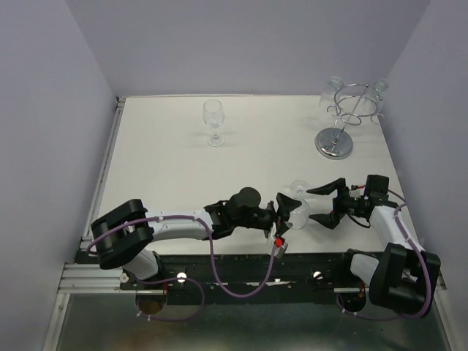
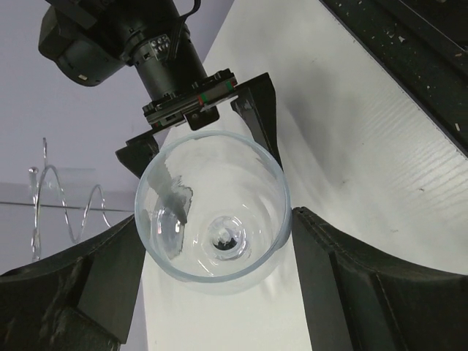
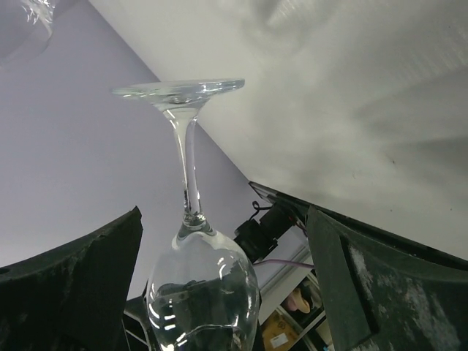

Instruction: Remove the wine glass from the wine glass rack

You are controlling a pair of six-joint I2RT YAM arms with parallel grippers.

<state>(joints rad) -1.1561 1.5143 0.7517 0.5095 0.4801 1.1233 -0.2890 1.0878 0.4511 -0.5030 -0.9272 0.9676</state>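
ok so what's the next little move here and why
Probably draw the right gripper straight back. Its fingers stand wide open on either side of the wine glass, not touching it, while the left gripper clasps the bowl, so the handover looks done.

the left arm (image 1: pixel 175 225) lies low, stretched rightward from its base along the near edge with the wrist level. the left pincer (image 1: pixel 284 213) is clamped on the bowl of the wine glass (image 1: pixel 295 213), one of its fingers (image 2: pixel 344 285) against each side. the right arm (image 1: pixel 387 219) rises from its base, folds at the elbow and points leftward, facing the other. the right pincer (image 1: pixel 309 205) gapes wide, touching nothing.
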